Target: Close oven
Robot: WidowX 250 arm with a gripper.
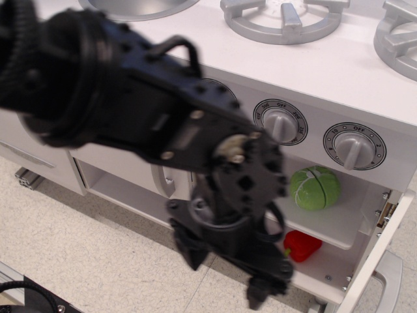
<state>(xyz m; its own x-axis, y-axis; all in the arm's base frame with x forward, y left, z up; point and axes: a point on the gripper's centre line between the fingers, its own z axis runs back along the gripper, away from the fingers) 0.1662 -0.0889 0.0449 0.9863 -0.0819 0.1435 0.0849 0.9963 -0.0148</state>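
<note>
pincer (260, 297): blurred, pointing down, grip width cannot tell | oven (339, 228): open, cavity just behind and right of pincer | door (378, 261): swung out, right of pincer | green cabbage (315, 188): shelf, up-right | red pepper (301, 244): just right | knobs (354, 146): above

oven (339, 225) door (381, 261) hangs open at lower right, grey handle (393, 277) at the frame edge. black arm is motion-blurred and fills the middle, gripper (264, 290) pointing down in front of the oven's lower left; finger state unreadable. green cabbage (315, 188) on the upper shelf, red pepper (301, 245) on the lower one, partly hidden by the arm. two knobs (354, 145) visible above, burners (284, 18) on top.
</note>
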